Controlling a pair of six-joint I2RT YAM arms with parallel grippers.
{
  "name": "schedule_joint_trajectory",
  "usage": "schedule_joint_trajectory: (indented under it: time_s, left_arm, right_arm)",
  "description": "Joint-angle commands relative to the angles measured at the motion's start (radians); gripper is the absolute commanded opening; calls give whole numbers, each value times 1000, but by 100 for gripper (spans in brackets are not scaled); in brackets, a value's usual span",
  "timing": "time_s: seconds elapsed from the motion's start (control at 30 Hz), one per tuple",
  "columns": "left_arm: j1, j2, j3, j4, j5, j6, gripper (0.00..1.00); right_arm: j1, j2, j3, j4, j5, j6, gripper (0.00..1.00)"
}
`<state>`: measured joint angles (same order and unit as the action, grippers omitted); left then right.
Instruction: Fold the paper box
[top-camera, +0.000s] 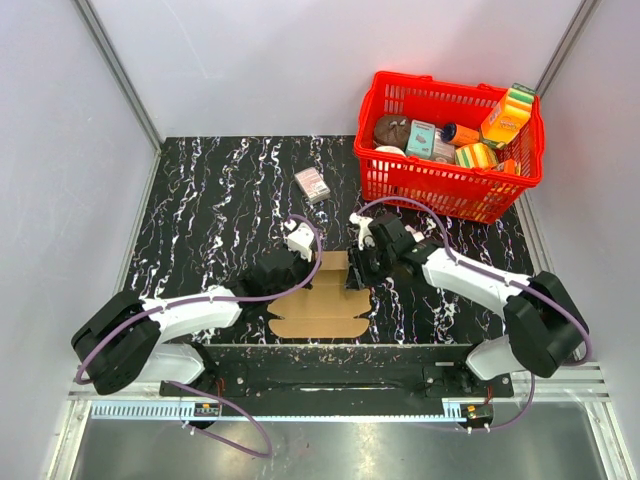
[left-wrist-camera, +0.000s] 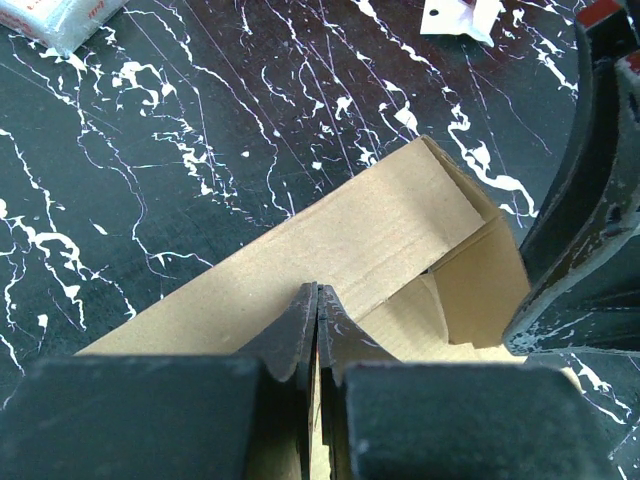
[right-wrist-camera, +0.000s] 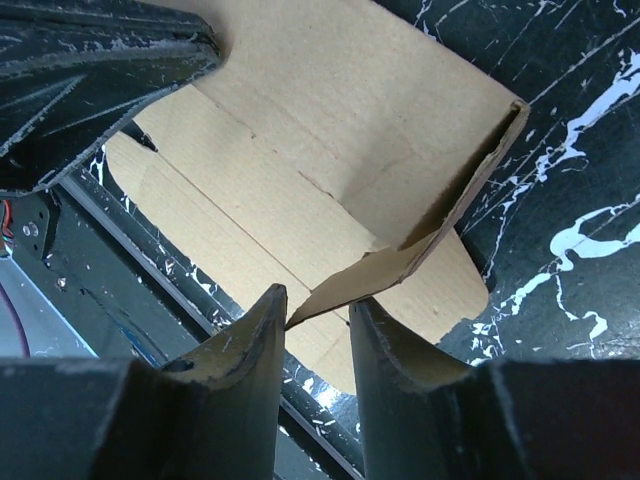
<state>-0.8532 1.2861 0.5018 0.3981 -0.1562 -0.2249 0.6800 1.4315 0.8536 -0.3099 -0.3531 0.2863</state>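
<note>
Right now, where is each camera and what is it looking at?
Top external: high behind the arms, looking down on both arms, paper box, red basket.
Left wrist: on the left arm, looking past the left claw at the box.
Right wrist: on the right arm, looking past the right claw at the box.
Both wrist views share the box.

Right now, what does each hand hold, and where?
Left hand pinches the paper box by a raised panel edge; right hand, open, straddles a flap corner.
</note>
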Motion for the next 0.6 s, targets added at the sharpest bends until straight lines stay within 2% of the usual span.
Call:
schedule_joint_trajectory:
  time_s: [0.0, 0.33, 0.57]
  left_arm:
    - [5, 4, 30, 33, 18, 9, 0]
    - [5, 2, 30, 30, 9, 10, 0]
    - [5, -4, 34, 19, 3, 10, 0]
  right_arm:
    - [9, 20, 41, 78, -50, 11, 38]
    - [9, 63, 25, 201, -106, 20, 40]
    - [9, 61, -27, 345, -168, 24, 50]
